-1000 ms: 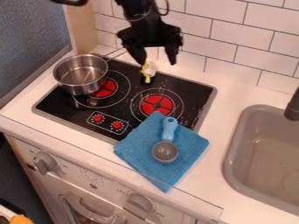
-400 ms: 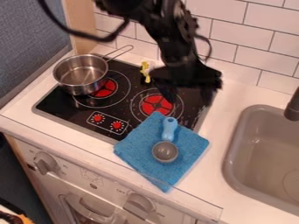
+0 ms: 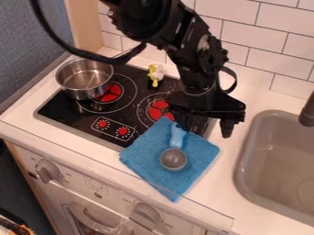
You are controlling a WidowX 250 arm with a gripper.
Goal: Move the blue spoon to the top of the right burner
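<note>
- The pincer (image 3: 203, 126) hangs over the stove's (image 3: 61, 108) right edge, its fingers apart.
- The blue spoon (image 3: 176, 138) lies on the blue cloth (image 3: 200, 157), near the pincer.
- The metal pot (image 3: 84, 77) is standing by the left burner (image 3: 111, 93).

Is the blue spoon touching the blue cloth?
Touching. The camera view shows the spoon lying on the cloth, with its round bowl resting against the fabric.

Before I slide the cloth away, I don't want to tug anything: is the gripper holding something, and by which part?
Nothing is held. The gripper has its jaws apart near the handle of the blue spoon, which lies on the cloth.
</note>
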